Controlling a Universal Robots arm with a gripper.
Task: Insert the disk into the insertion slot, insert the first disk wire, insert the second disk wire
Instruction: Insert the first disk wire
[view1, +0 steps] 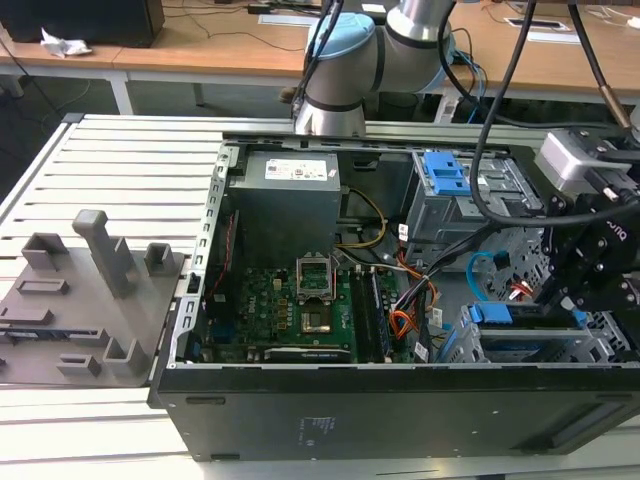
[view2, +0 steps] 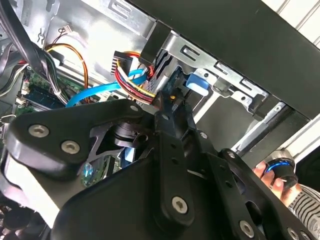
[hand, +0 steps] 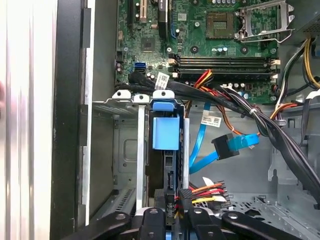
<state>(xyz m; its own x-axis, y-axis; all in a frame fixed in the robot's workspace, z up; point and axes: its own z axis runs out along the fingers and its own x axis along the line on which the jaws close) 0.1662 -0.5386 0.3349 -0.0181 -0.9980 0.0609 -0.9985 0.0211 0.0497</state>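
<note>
Hand (view2: 169, 102) clamped on first disk wire (hand: 207, 192) plug at disk (hand: 165, 135), edge-on lengthwise in insertion slot (hand: 125, 150).

Glossy light-blue cable (hand: 201, 137), metal cage (hand: 125, 155), seemingly plastic blue carrier (hand: 165, 132)

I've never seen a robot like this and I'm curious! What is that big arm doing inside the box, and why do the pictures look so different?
It's a robot arm working inside an open computer on a slatted table. One picture is taken from the room; two come from cameras on its wrist. The disk, in its blue frame, already sits in the metal slot. The gripper is right by the red-and-black wire plug. The light-blue cable hangs unplugged.
</note>
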